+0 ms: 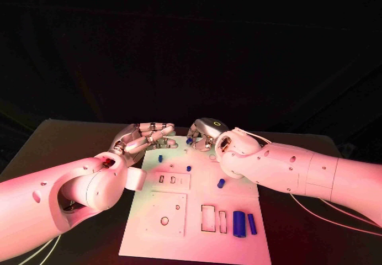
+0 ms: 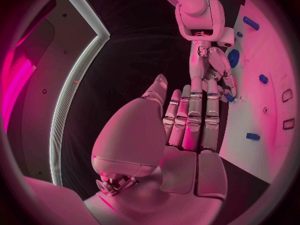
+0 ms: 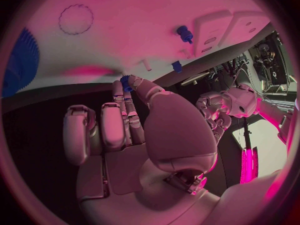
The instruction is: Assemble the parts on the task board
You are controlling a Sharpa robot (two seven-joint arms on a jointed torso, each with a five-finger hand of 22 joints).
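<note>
The white task board [image 1: 179,221] lies in the middle of the black table. My right hand [image 1: 211,133] hovers over the board's far edge and pinches a small blue part [image 3: 127,80] between thumb and fingertip; the same part [image 1: 189,141] shows between the two hands. My left hand [image 1: 148,136] is just off the board's far left corner, its fingers [image 2: 190,117] stretched out side by side with nothing in them. From the left wrist, the right hand [image 2: 211,70] faces it closely, fingertips near each other.
Small blue parts stand on the board [image 1: 160,158] [image 1: 189,168], and another lies near its middle [image 1: 221,183]. A thick blue cylinder [image 1: 239,223] and a thinner blue rod [image 1: 251,223] lie near the front right. Cut-out slots [image 1: 208,218] mark the board. White cables [image 1: 334,212] trail at the right.
</note>
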